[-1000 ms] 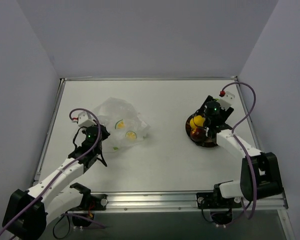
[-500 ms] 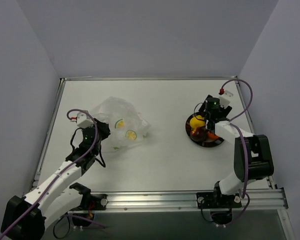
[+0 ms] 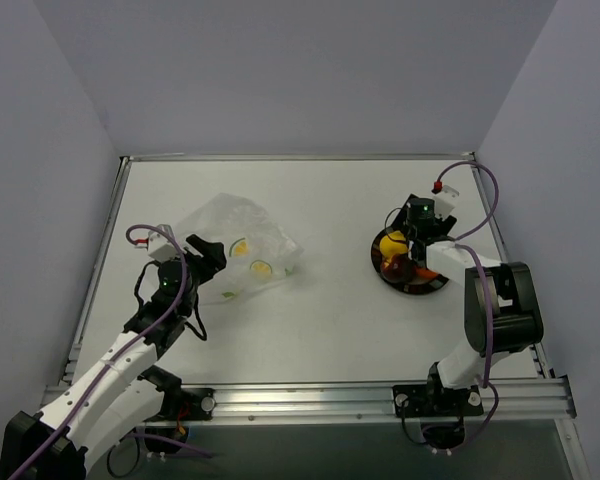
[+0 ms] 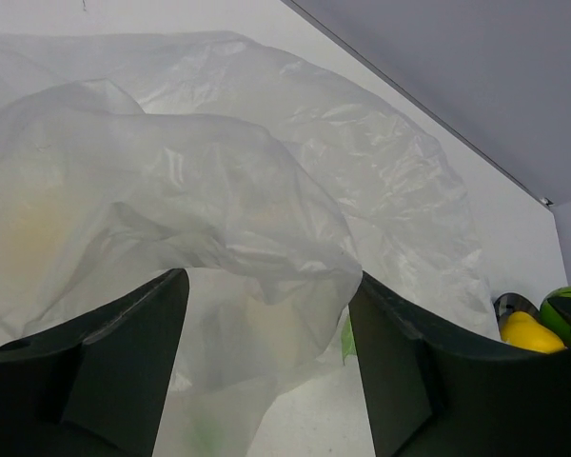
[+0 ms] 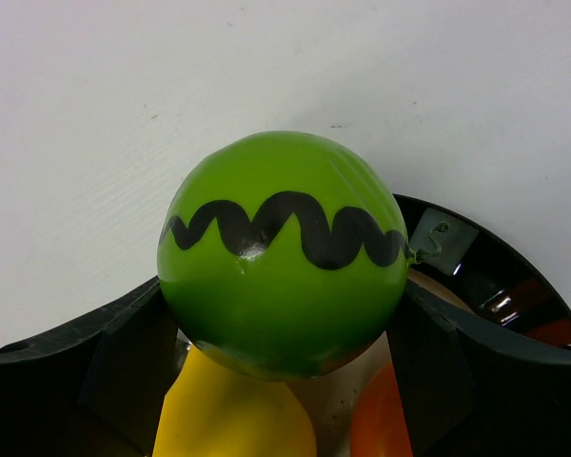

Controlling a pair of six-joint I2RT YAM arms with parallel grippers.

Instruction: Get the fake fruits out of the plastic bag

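Left wrist view: the left gripper (image 4: 265,286) stands with its jaws spread. A loose fold of the plastic bag (image 4: 266,181) droops into the gap but is not pinched, so this claw is released. The bag sits on the left half of the table (image 3: 330,320), directly against that gripper and well apart from the dark plate (image 3: 410,287).

The right gripper (image 5: 281,300) is clenched on a green ball (image 5: 281,252) marked with a black zigzag. It holds the ball over the plate, just above a yellow fruit (image 5: 233,424) and an orange one (image 5: 381,428).

The bag looks very light, limp and crinkly. It will probably slide and fold rather than resist, and a wide grab would only bunch the film. A pinch on a free edge or raised ridge seems the better hold, ideally opposite the opening.

From above, the bag lies slumped and crumpled. Its longest stretch runs across the table from the left gripper toward the plate and ends in a pointed corner on that side. I cannot tell which way its mouth faces. Pale yellow patches show through the film, but whether they are print or fruit is unclear.
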